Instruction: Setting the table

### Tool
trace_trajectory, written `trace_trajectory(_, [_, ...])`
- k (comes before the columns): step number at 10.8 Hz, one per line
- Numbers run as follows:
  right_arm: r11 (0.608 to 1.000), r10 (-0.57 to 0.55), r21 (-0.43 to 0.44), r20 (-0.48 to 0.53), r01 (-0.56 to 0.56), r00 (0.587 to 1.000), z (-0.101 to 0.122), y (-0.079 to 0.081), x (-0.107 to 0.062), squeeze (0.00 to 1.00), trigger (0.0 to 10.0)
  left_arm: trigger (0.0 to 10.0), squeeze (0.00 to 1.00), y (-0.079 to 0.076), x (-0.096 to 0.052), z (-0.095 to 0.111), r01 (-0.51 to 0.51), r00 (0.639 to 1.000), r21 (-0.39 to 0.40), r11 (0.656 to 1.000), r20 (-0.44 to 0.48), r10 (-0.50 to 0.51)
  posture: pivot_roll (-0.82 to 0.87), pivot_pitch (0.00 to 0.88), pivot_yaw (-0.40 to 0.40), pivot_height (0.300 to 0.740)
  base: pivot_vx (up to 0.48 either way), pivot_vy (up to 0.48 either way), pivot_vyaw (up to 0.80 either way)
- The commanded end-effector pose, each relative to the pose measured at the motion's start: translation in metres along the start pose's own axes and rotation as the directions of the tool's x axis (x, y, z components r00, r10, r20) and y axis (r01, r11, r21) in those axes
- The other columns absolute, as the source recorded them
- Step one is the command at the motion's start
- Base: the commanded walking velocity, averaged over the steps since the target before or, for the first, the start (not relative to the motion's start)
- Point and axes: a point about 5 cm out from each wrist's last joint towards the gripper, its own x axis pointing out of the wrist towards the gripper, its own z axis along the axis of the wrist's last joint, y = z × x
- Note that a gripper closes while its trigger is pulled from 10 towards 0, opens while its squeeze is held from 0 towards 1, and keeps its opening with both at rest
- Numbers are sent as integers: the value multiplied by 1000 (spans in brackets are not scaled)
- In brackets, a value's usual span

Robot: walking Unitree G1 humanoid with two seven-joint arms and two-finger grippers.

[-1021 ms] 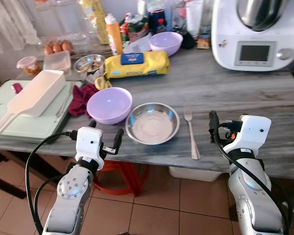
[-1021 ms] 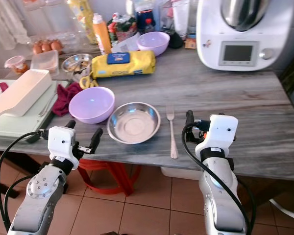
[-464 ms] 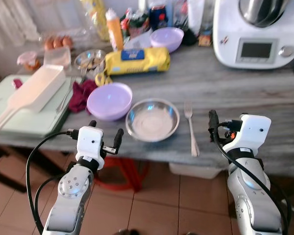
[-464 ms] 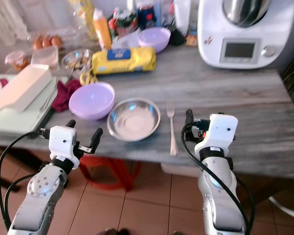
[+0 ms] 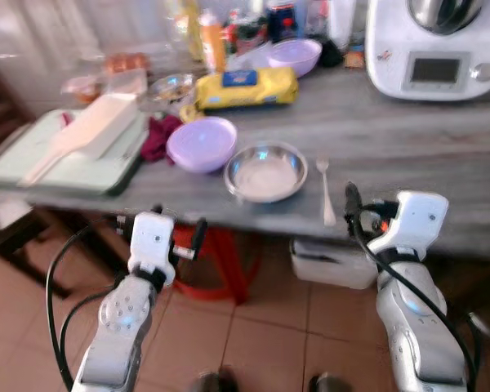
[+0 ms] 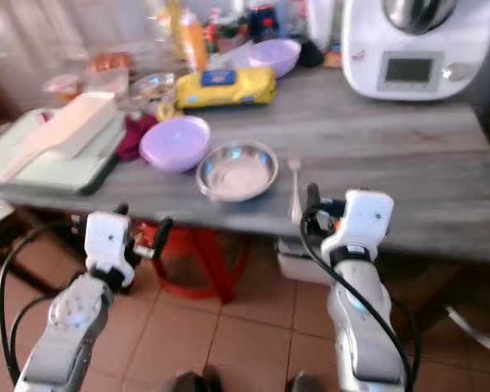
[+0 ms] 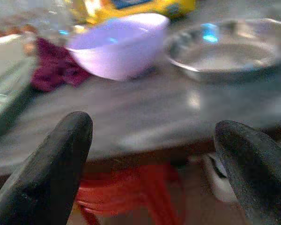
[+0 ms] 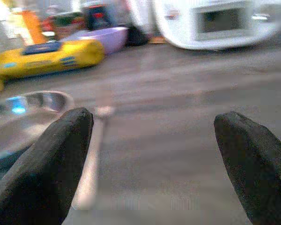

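Note:
A steel bowl (image 5: 265, 172) sits near the grey table's front edge (image 5: 229, 204), with a fork (image 5: 326, 192) lying just to its right and a purple bowl (image 5: 201, 144) to its left. My left gripper (image 5: 178, 222) hangs open slightly above and in front of the table edge, facing the purple bowl (image 7: 119, 44) and the steel bowl (image 7: 225, 51). My right gripper (image 5: 366, 209) is open at table-edge height, close to the fork's handle (image 8: 91, 159). Neither holds anything.
At the back stand a white kitchen machine (image 5: 437, 45), a yellow package (image 5: 245, 86) and another purple bowl (image 5: 294, 57). At the left lie a green tray (image 5: 33, 171), a white container (image 5: 90, 135) and a maroon cloth (image 5: 158, 137). Under the table are a red stool (image 5: 220, 261) and a white box (image 5: 335, 263).
The whole view has drawn back from the table and is blurred, so the camera has moved. More floor shows. Both grippers stay open and the tableware lies as before.

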Motion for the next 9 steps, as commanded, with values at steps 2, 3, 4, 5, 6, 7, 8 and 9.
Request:
trace_trajectory(2, [1000, -7, 15, -7, 7, 1000, -2, 1, 1, 0, 10000, 10000, 0, 5, 1, 0, -2, 1000, 23, 1000, -2, 2, -99, 108, 146, 740, -257, 0, 0])
trace_trajectory(3, [1000, -12, 16, -4, 12, 1000, -1, 0, 2, 0, 10000, 10000, 0, 5, 1, 0, 2, 1000, 24, 1000, -5, -2, -99, 110, 148, 740, -259, 0, 0])
trace_trajectory(4, [1000, -17, 19, -5, 18, 1000, -2, -1, 1, 0, 10000, 10000, 0, 4, 1, -1, 5, 1000, 25, 1000, -6, -5, -99, 112, 151, 740, -262, 0, 0])
trace_trajectory(5, [1000, -19, 19, -5, 19, 1000, -2, -1, 1, 0, 10000, 10000, 0, 4, 1, -1, 7, 1000, 26, 1000, -6, -7, -100, 111, 152, 740, -259, 0, 0])
trace_trajectory(6, [999, -22, 24, -7, 22, 1000, -2, -1, 1, 0, 10000, 10000, 0, 3, 1, -2, 10, 1000, 25, 1000, -7, -10, -100, 113, 152, 740, -266, 0, 0])
trace_trajectory(7, [999, -23, 25, -7, 23, 1000, -2, -1, 2, 0, 10000, 10000, 0, 2, 1, -2, 12, 1000, 26, 1000, -7, -12, -102, 113, 150, 740, -266, 0, 0])
trace_trajectory(8, [999, -22, 26, -6, 22, 1000, -2, -1, 2, 0, 10000, 10000, 0, 2, 2, -3, 13, 1000, 23, 1000, -7, -13, -102, 113, 148, 740, -262, 0, 0])
trace_trajectory(9, [999, -21, 25, -6, 21, 1000, -2, -1, 2, 0, 10000, 10000, 0, 1, 2, -3, 12, 1000, 24, 1000, -7, -12, -102, 113, 148, 740, -262, 0, 0])
